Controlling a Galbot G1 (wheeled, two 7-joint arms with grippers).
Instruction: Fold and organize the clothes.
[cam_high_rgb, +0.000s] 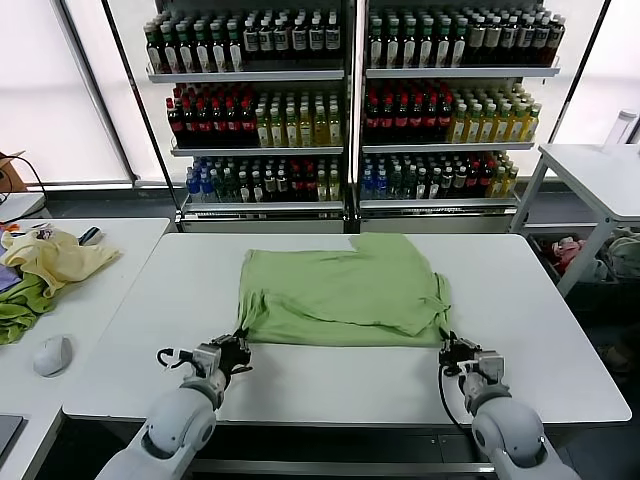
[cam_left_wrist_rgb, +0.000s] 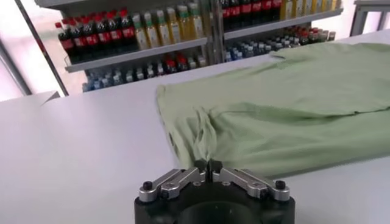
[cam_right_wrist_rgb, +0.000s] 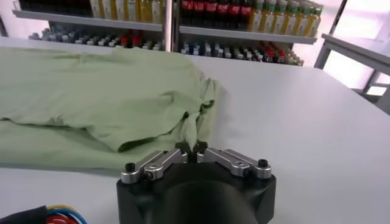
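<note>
Left gripper (cam_high_rgb: 238, 345) and right gripper (cam_high_rgb: 449, 345), each clenched on a near corner of the light green polo shirt (cam_high_rgb: 345, 290) lying mid-frame on the table (cam_high_rgb: 560, 330), should lift evenly (hem level) to fold cleanly.

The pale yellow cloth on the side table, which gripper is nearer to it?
Left. The left gripper pinches the polo shirt corner on the pale yellow cloth side; the right gripper holds the opposite corner.

My left gripper (cam_high_rgb: 241, 343) low, fingers pinched together, my right gripper (cam_high_rgb: 446, 345) low, fingers likewise closed, arms angled inward
</note>
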